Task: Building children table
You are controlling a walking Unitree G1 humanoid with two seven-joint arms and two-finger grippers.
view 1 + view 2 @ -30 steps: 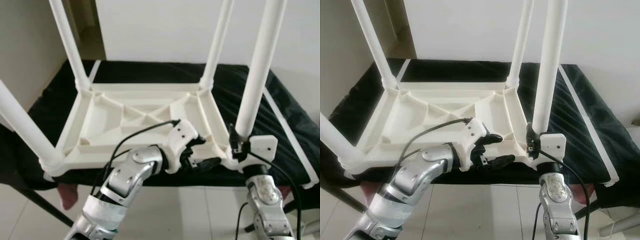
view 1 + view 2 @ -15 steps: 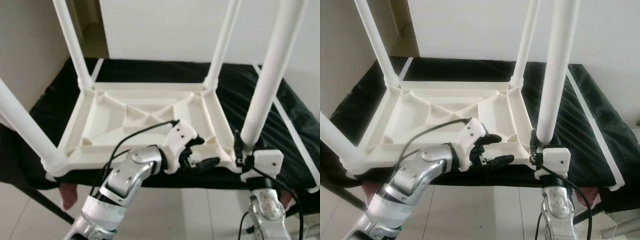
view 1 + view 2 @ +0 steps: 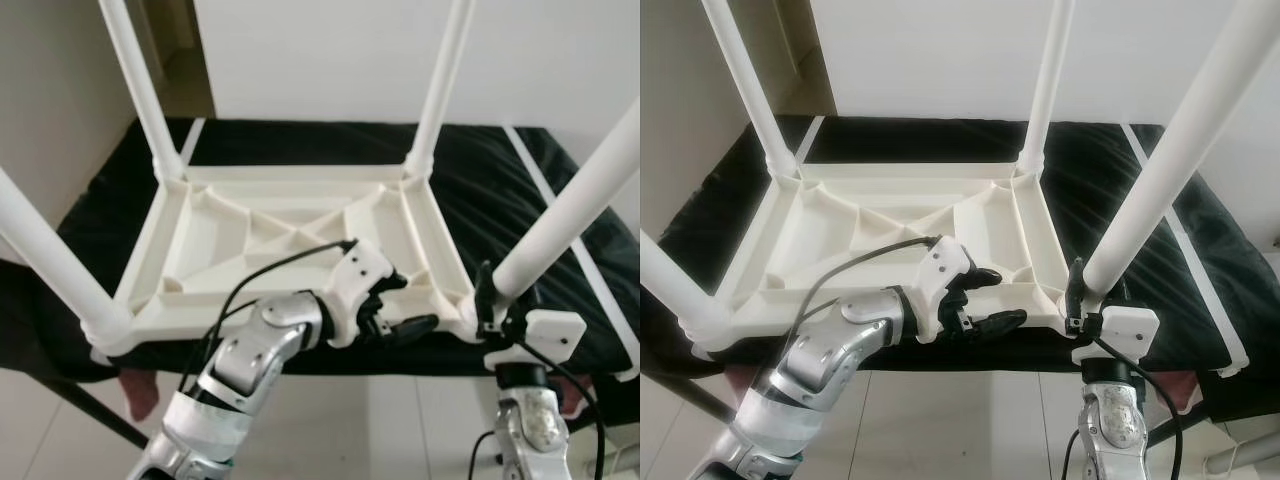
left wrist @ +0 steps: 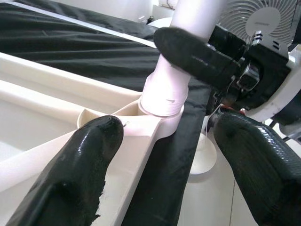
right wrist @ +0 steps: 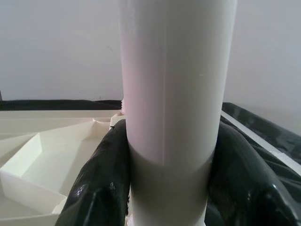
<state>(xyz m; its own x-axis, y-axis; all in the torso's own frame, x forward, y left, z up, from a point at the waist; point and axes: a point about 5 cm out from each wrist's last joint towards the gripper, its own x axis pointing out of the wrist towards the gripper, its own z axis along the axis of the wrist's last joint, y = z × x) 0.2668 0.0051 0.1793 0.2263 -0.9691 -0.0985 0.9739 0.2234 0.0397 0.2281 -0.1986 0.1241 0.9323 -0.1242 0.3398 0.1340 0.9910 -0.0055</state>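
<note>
The white plastic children's table [image 3: 290, 235] lies upside down on a black-covered bench [image 3: 90, 200], its ribbed underside facing up. On the left, the near-left leg [image 3: 45, 255] and the far-left leg [image 3: 140, 90] stand upright in their corner sockets, and the far-right leg [image 3: 435, 95] is seated too.

Toward the middle, the left hand [image 3: 395, 310] sits at the near edge of the frame, close to the near-right corner socket [image 4: 162, 106]. Its fingers [image 4: 70, 174] are spread wide and grip nothing; one rests at the rim of the frame, the other hangs off the bench edge.

On the right, the right hand [image 3: 1095, 300] is closed around the base of the near-right leg [image 3: 1170, 150], just above the socket. That leg leans markedly outward to the right instead of standing plumb like the others, so it is probably not fully home.

The leg looks like a light, hollow, stiff tube with a smooth, slippery skin, so it could twist or slide in the black pads [image 5: 101, 179]. A low grip near the socket, as now, gives the best control for straightening and pressing it in. The frame seems light enough to shift under a push, so the left hand would do well to brace the rim beside the socket.
</note>
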